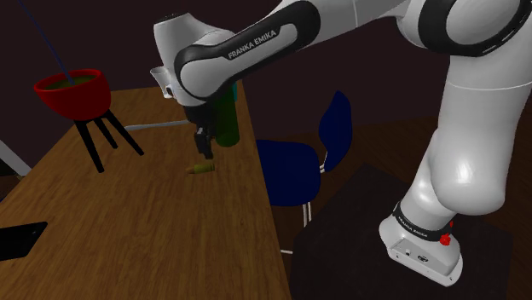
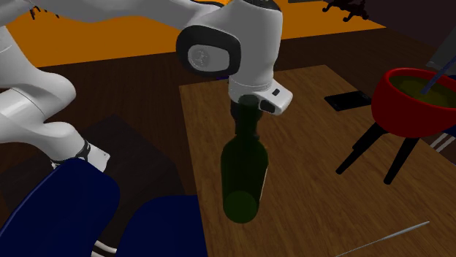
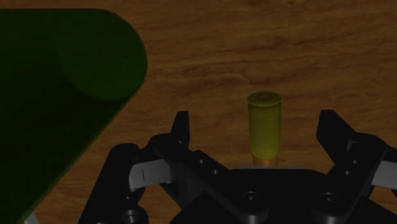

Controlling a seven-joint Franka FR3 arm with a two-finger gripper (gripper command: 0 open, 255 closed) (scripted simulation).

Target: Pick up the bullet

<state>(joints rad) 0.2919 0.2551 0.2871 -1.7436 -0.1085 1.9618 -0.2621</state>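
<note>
The bullet (image 1: 201,169) is a small brass-yellow cartridge lying on the wooden table (image 1: 128,222), close to its edge on the shoulder view's right. My black gripper (image 1: 203,150) hangs just above it, pointing down. In the wrist view the bullet (image 3: 264,127) lies between the two fingers (image 3: 181,130), nearer one of them, and neither touches it. The gripper (image 3: 254,121) is open and holds nothing. A dark green bottle (image 1: 226,119) stands right behind the hand.
The green bottle (image 2: 245,175) covers the hand in the second exterior view. A red bowl (image 1: 75,92) on black legs stands at the table's far left. A thin grey rod (image 1: 153,125) and a flat black slab (image 1: 19,239) lie on the table. A blue chair (image 1: 298,162) stands beside it.
</note>
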